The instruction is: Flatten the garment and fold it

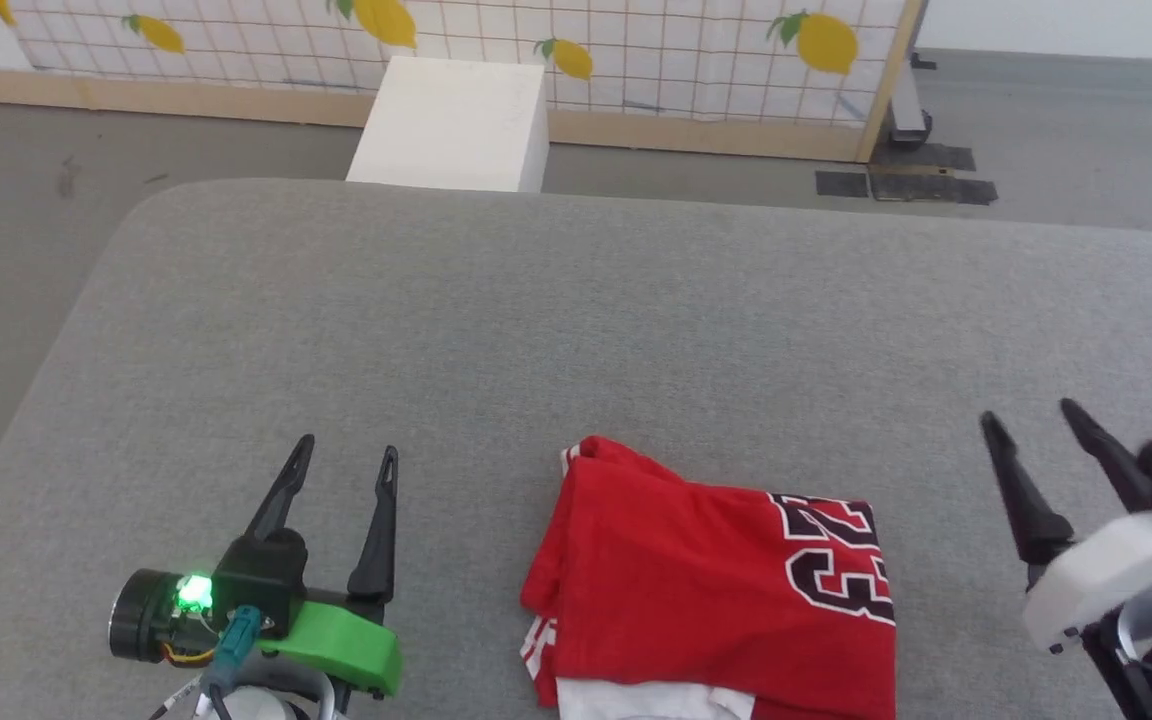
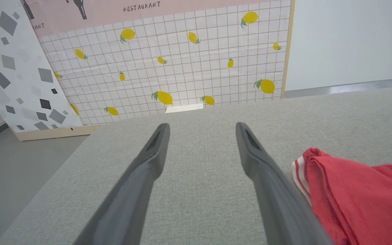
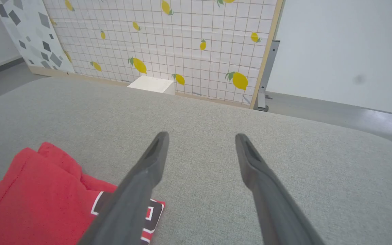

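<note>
The grey table (image 1: 536,300) is big. The red shirt (image 1: 676,580) lies folded on its near side, between the left gripper (image 1: 349,446) and the right gripper (image 1: 1026,411). The 2 pairs of jaws are wide open and hold nothing.

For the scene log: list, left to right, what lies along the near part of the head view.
The left fingers, spread open and empty → the garment, red, lying partly folded on the grey surface → the right fingers, spread open and empty.
</note>
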Robot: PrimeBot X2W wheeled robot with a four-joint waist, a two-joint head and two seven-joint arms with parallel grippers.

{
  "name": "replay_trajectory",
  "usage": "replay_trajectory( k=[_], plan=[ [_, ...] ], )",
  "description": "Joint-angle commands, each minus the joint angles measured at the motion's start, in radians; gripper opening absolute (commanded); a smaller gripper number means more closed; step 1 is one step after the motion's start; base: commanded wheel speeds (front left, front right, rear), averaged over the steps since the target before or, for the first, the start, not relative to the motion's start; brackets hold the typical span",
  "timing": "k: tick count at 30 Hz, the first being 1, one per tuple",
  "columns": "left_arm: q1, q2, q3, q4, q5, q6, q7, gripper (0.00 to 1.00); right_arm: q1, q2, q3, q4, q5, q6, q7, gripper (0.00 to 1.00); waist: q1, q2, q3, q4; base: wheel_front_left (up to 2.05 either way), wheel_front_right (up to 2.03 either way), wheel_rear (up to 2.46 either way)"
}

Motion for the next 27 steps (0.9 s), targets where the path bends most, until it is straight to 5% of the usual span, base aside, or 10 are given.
replay_trajectory(
  k=[1, 6, 13, 27],
  plan=[
    [0.010, -0.003, 0.000, -0.001, -0.008, -0.003, -0.004, 1.00, 0.015, 0.020, -0.026, -0.008, -0.042, -0.001, -0.048, 1.00, 0.0000, 0.0000, 0.008, -0.011, 0.00, 0.00, 0.00],
    [0.014, -0.003, 0.001, -0.001, -0.016, -0.005, -0.004, 1.00, 0.072, 0.136, -0.117, -0.016, -0.117, -0.001, -0.162, 1.00, 0.0000, 0.0000, 0.024, -0.028, 0.00, 0.00, 0.00],
    [0.011, -0.001, -0.010, 0.005, -0.019, -0.012, -0.003, 1.00, 0.114, 0.175, -0.081, 0.020, -0.123, -0.001, -0.134, 1.00, 0.0000, 0.0000, 0.058, -0.039, 0.00, 0.00, 0.00],
    [-0.007, 0.002, -0.028, 0.007, -0.013, -0.011, -0.002, 1.00, 0.116, 0.189, 0.021, 0.048, 0.216, -0.001, 0.313, 1.00, 0.0000, 0.0000, 0.125, -0.019, 0.00, 0.00, 0.00]
  ],
)
